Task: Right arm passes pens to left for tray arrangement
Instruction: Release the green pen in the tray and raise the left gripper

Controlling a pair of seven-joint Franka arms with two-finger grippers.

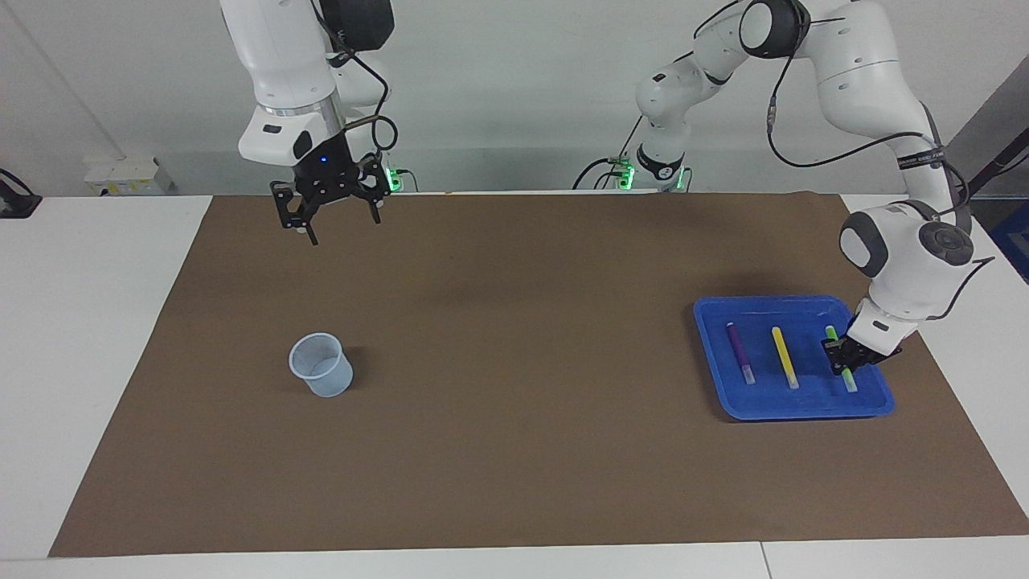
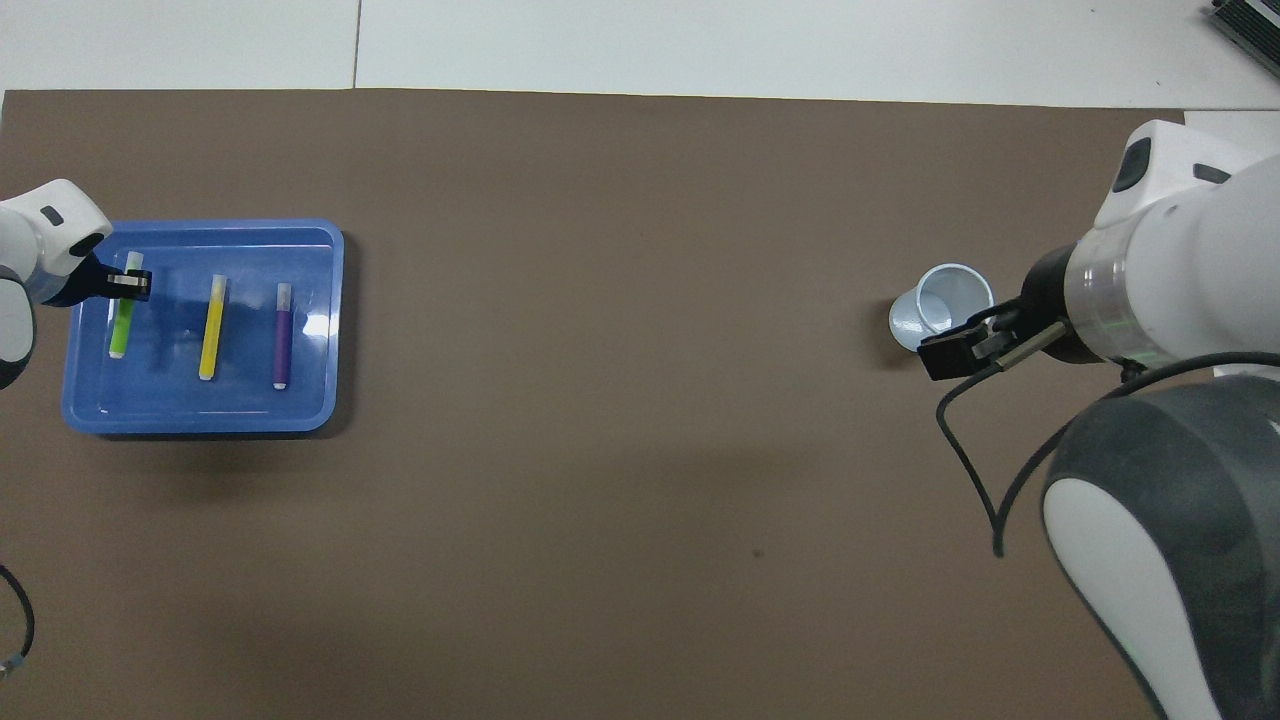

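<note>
**Green pen held low in the tray by the left gripper**

The left gripper is lowered into the blue tray, at the tray's edge toward the left arm's end of the tabletop. Its jaws are closed on the green pen, which is gripped toward its pale end; whether the pen is resting on the tray floor cannot be told. Two more pens are laid flat in the same tray, side by side and apart: the yellow pen in the middle and the purple pen nearest the tabletop's centre. All three are aligned roughly parallel.

The right gripper is held up in the air over the brown mat, toward the right arm's end, with its jaws spread wide and nothing between them. A translucent cup is seen upright on the mat, apart from that gripper.
</note>
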